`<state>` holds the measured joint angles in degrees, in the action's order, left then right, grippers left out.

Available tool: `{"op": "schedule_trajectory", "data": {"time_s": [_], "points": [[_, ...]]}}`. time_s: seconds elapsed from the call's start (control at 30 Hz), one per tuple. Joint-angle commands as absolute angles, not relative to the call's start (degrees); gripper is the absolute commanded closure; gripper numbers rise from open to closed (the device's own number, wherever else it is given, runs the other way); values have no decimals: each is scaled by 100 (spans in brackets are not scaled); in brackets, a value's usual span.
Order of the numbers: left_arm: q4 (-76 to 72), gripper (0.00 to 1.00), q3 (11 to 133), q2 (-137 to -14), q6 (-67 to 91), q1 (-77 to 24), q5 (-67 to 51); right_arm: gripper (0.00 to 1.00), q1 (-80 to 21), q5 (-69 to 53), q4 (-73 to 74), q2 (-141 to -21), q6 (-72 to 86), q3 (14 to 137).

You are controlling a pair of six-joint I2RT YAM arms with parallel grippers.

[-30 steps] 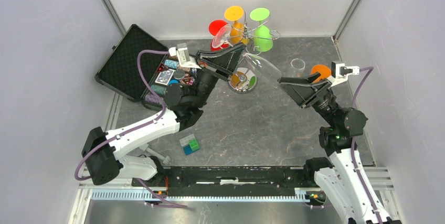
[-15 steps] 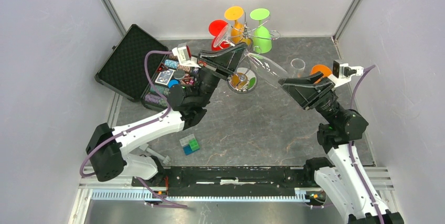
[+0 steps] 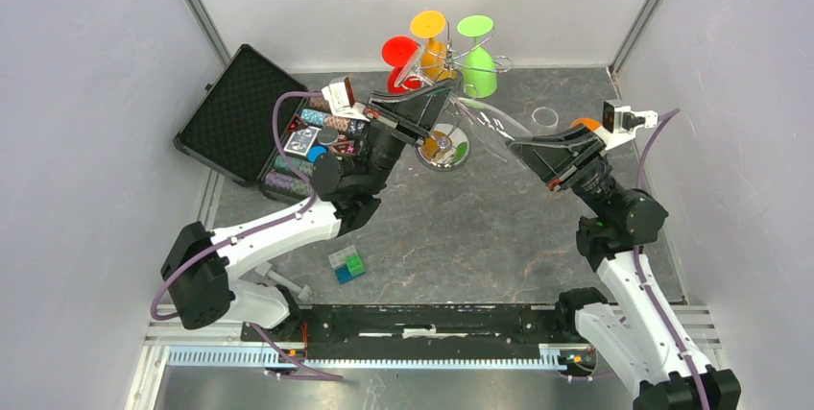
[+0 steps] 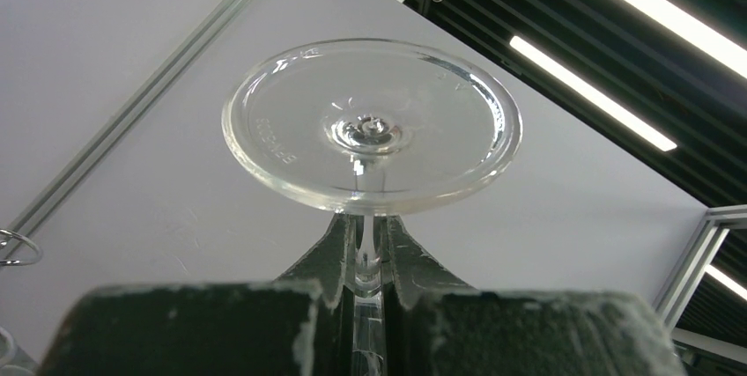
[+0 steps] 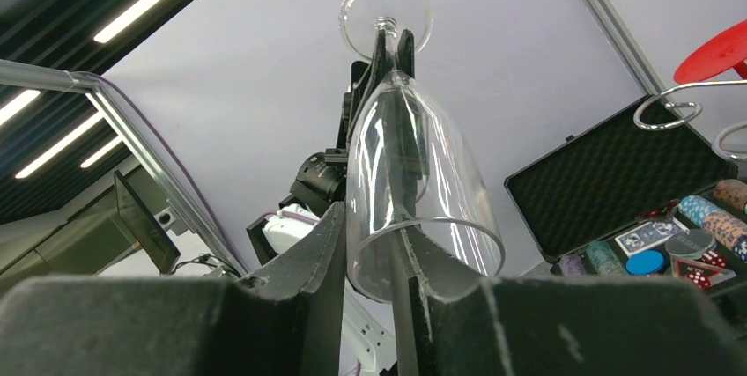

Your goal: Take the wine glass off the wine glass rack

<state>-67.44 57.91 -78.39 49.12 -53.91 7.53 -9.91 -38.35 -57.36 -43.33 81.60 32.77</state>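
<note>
A clear wine glass (image 3: 485, 122) hangs tilted in the air between my two grippers, just in front of the silver wire rack (image 3: 459, 57). My left gripper (image 4: 373, 248) is shut on its stem just under the round foot (image 4: 370, 125). My right gripper (image 5: 366, 244) is closing on the bowl's rim (image 5: 423, 226), with one finger outside the wall and one inside. In the right wrist view the foot (image 5: 385, 15) stands apart from a rack loop (image 5: 669, 112). Red (image 3: 398, 50), orange (image 3: 428, 24) and green (image 3: 477, 28) glasses hang on the rack.
The rack's mirrored base (image 3: 444, 146) sits under the held glass. An open black case (image 3: 251, 108) with poker chips and cards lies at the back left. A small clear cup (image 3: 545, 119) and an orange object (image 3: 584, 125) stand at the right. A small coloured block (image 3: 347, 264) lies near the front.
My right gripper has nearly closed on the bowl's rim. The left arm has shifted slightly and the glass has tipped a little higher.
</note>
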Motion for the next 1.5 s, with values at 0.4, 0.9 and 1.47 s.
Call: {"op": "schedule_trajectory", "data": {"time_s": [0.4,0.9,1.47], "points": [[-6417,70,6033,-7578,5007,-5413,435,100,-1028,-3508,-4968,-4316,7498,3683],[-5556,9,5871,-7352,4823,-5407,364,100,-1028,-3147,-4505,-4268,6783,4318],[-5027,0,4796,-6091,3155,-5344,-875,100,-1026,-2949,-1497,-4019,4542,5924]]}}
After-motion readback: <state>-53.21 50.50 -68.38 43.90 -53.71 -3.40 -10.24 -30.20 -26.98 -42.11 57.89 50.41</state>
